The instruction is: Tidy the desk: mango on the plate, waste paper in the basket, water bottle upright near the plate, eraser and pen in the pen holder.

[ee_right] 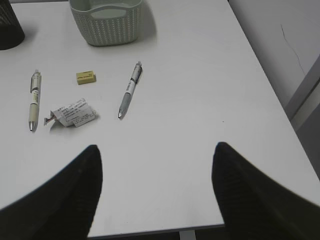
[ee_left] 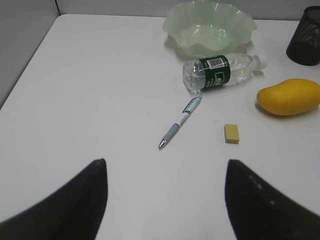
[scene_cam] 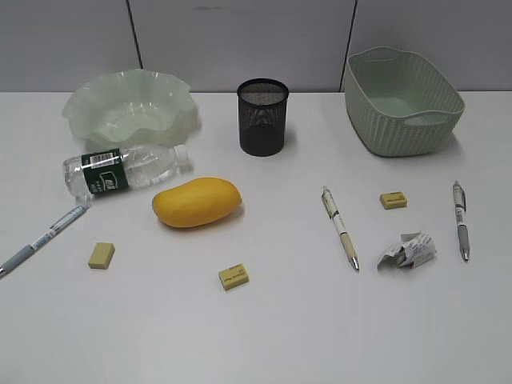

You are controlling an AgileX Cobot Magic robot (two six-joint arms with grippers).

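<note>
Left hand (ee_left: 165, 200), spread and empty, is hovering short of the mango (ee_left: 289, 97) beside the plate (ee_left: 210, 27); smooth, heavy, likely slippery, gripping across its middle.

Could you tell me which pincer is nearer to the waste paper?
Right. The right pincer hangs open well short of the waste paper; the left pincer hangs across the desk, well short of the water bottle.

Exterior camera faces the desk (scene_cam: 264, 328) front-on; wrist cameras hover above opposite ends.

Left gripper (ee_left: 165, 200): two black, broad, rounded fingers (ee_left: 75, 200) tapering upward. Right gripper (ee_right: 156, 192): matching black fingers (ee_right: 250, 195), finely textured matte surface.
</note>
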